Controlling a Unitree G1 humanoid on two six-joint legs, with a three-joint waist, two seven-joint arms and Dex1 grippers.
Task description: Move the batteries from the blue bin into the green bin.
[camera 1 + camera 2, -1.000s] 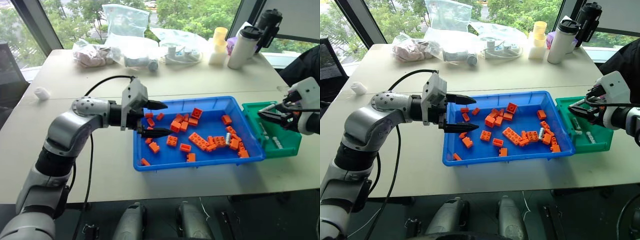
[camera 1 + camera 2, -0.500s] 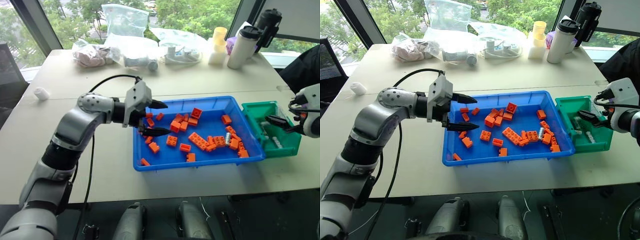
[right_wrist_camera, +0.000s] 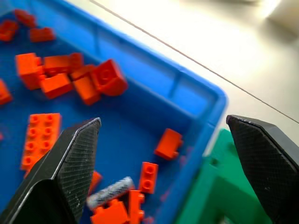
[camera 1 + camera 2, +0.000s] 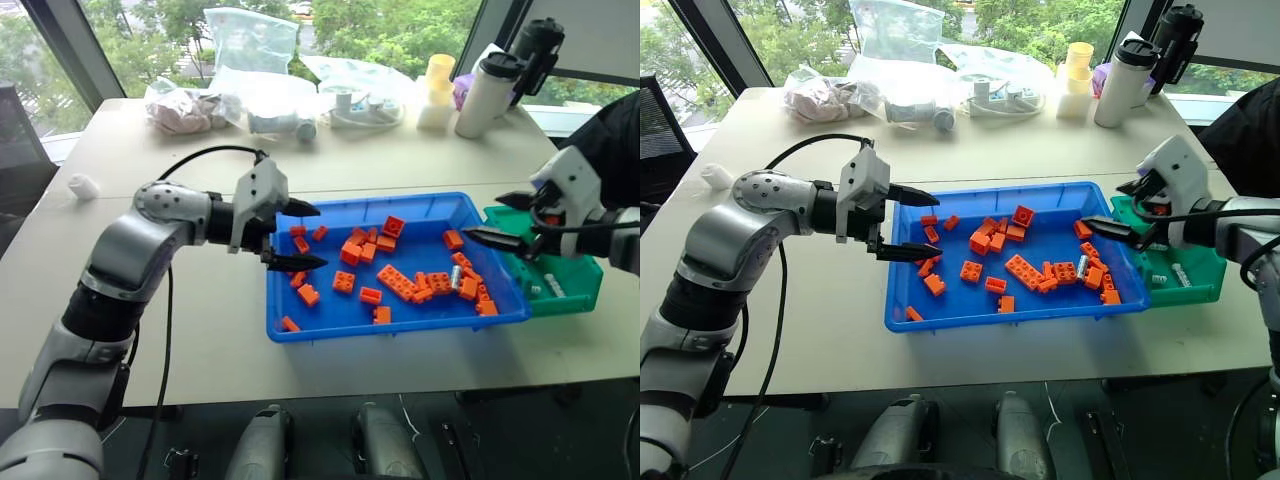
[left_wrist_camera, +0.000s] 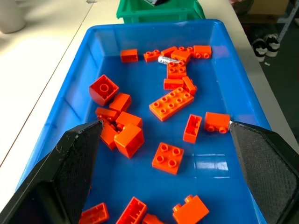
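While both grippers hang over the blue bin (image 4: 400, 330), neither holds anything. Left gripper (image 4: 296, 236) sits over the bin's left end, fingers spread wide. Right gripper (image 4: 503, 220) sits over the bin's right rim, just beside the green bin (image 4: 580, 285), fingers spread wide too.

Counts: one blue bin, one green bin touching its right end. One battery (image 4: 456, 278) lies visible in the blue bin, at the right end among orange bricks (image 4: 397, 282); the left wrist view shows it (image 5: 164, 59) at the far end, the right wrist view (image 3: 110, 192) near the green bin's corner. At least two pale cylinders (image 4: 553, 288) lie in the green bin, too small to count surely. Bricks: roughly two dozen, several stacked or overlapping, exact count unclear.

Right arm covers part of the green bin's far rim. Far side of the table (image 4: 150, 180): several clear plastic bags (image 4: 250, 60), two tall flasks (image 4: 485, 90), contents hard to make out. A small white object (image 4: 83, 186) lies at far left.
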